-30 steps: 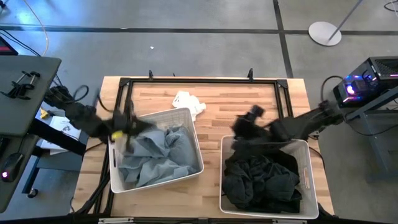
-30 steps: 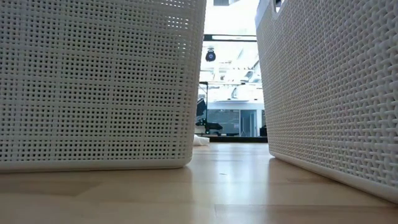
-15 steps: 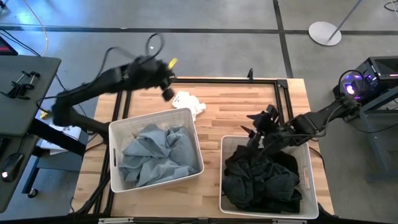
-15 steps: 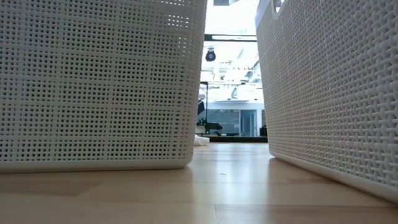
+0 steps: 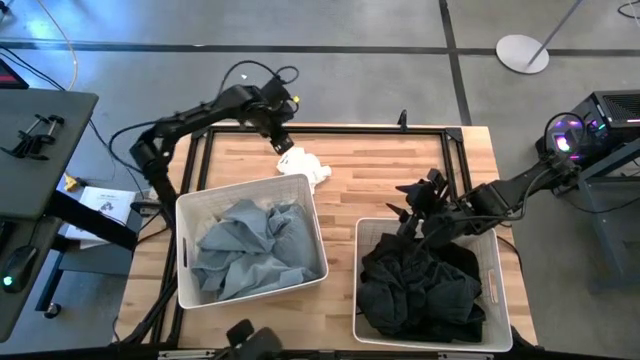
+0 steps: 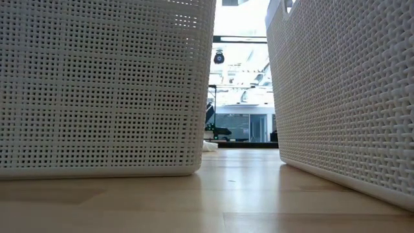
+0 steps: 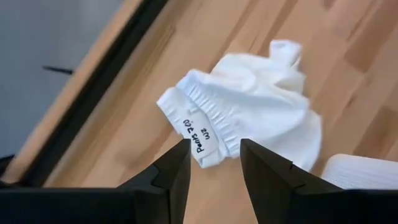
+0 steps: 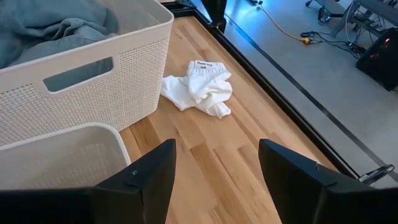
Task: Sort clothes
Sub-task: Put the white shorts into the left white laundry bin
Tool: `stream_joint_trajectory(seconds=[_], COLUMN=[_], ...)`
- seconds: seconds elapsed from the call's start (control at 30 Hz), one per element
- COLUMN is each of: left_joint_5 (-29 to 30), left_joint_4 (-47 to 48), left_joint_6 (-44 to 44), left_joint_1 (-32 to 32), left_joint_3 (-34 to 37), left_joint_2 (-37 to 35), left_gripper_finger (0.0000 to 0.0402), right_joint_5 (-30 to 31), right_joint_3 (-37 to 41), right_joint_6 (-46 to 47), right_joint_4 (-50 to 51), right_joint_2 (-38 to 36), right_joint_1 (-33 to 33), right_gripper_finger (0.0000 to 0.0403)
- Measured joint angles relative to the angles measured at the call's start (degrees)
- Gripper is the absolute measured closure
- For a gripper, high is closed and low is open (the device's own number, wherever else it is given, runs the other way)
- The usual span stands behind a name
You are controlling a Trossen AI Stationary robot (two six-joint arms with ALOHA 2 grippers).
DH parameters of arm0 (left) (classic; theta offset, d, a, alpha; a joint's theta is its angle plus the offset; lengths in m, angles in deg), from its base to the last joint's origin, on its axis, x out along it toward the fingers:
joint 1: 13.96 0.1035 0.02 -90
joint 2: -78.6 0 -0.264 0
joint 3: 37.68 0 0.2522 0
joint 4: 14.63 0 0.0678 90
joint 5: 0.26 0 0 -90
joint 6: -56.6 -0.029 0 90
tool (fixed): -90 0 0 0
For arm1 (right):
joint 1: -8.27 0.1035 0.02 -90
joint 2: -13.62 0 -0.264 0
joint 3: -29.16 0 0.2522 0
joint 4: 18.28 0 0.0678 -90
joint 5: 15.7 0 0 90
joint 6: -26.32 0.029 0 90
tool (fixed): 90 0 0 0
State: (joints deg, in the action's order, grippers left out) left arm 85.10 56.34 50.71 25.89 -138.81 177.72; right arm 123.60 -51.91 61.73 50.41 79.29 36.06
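The left gripper (image 7: 212, 163), fingers parted and empty, hovers well above the white garment (image 7: 252, 115) lying on the table (image 5: 380, 180) behind the left basket (image 5: 300, 187). Its arm reaches across the table's far edge. The right gripper (image 8: 212, 163), also spread open, hangs over the right basket (image 5: 492, 240) of dark clothes (image 5: 420, 290). In the low view, basket walls hide the clothes.

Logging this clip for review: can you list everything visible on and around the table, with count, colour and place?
white garment: one, white, bare tabletop behind the left basket
blue-grey clothes: a pile, pale blue-grey, in the left basket
dark clothes: a pile, black/charcoal, in the right basket
baskets: two, white, front of table
table: one, light wood, black frame
left hand: open, poised over the white garment
right hand: open, above the right basket's rear edge
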Motion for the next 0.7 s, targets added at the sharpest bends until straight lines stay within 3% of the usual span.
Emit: stream_joint_trajectory(seconds=[0.27,0.5,0.7], left_joint_5=[0.15,-0.88,-4.21], left_joint_4=[-1.52,-1.48,-2.55], left_joint_6=[5.67,5.07,1.09], left_joint_1=[0.04,-1.02,-3.50], left_joint_3=[-0.07,-0.07,-0.07], left_joint_2=[9.22,15.43,19.52], left_gripper_finger=[0.0269,0.0266,0.0236], right_joint_5=[-1.62,-2.63,-2.63], right_joint_3=[0.00,0.00,0.00], right_joint_6=[0.38,0.60,0.31], right_joint_4=[0.01,-0.24,-0.38], right_joint_2=[0.00,0.02,0.02], right_joint_1=[0.00,0.00,0.00], right_gripper_finger=[0.0183,0.0183,0.0183])
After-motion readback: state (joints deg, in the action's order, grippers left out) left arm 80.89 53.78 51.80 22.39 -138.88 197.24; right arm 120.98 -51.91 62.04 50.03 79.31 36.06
